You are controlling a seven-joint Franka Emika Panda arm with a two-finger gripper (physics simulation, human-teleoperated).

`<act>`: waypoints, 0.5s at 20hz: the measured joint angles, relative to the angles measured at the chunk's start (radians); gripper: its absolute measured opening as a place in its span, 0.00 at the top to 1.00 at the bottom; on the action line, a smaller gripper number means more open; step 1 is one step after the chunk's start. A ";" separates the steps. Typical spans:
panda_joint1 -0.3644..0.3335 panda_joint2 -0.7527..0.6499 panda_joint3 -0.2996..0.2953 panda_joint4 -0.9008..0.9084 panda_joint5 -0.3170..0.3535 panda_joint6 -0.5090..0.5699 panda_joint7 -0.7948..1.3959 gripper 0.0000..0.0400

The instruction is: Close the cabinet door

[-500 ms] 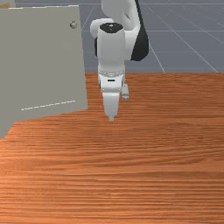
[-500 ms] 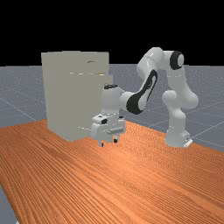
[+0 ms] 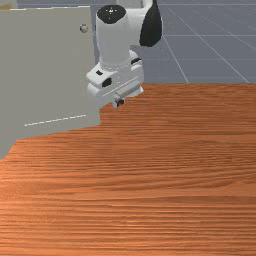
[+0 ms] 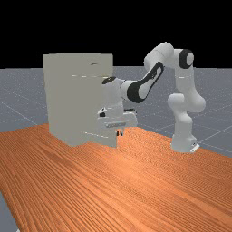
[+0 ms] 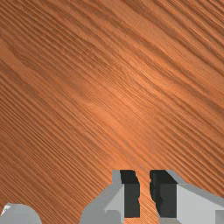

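Our white two-finger gripper point(image 4: 119, 133), slightly parted, hovers above the orange-brown wooden desk point(image 4: 136, 190), near the open, flat beige door point(image 3: 45, 70).
Pushing its outer face, we could swing it shut.

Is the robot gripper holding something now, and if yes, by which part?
Nothing is held. The white two-finger gripper stands slightly open, and the orange-brown wooden table is seen between its fingers.

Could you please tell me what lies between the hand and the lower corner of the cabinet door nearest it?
In the front view, wooden tabletop shows between the hand and the door's corner.
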 joint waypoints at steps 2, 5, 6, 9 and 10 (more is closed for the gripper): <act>0.003 0.020 -0.033 0.047 0.088 -0.106 0.319 0.95; 0.016 0.034 -0.057 0.078 0.203 -0.180 0.598 0.99; 0.018 0.026 -0.061 0.068 0.219 -0.187 0.626 0.99; 0.026 -0.052 -0.076 -0.016 0.214 -0.185 0.642 1.00; 0.029 -0.083 -0.081 -0.053 0.209 -0.178 0.642 1.00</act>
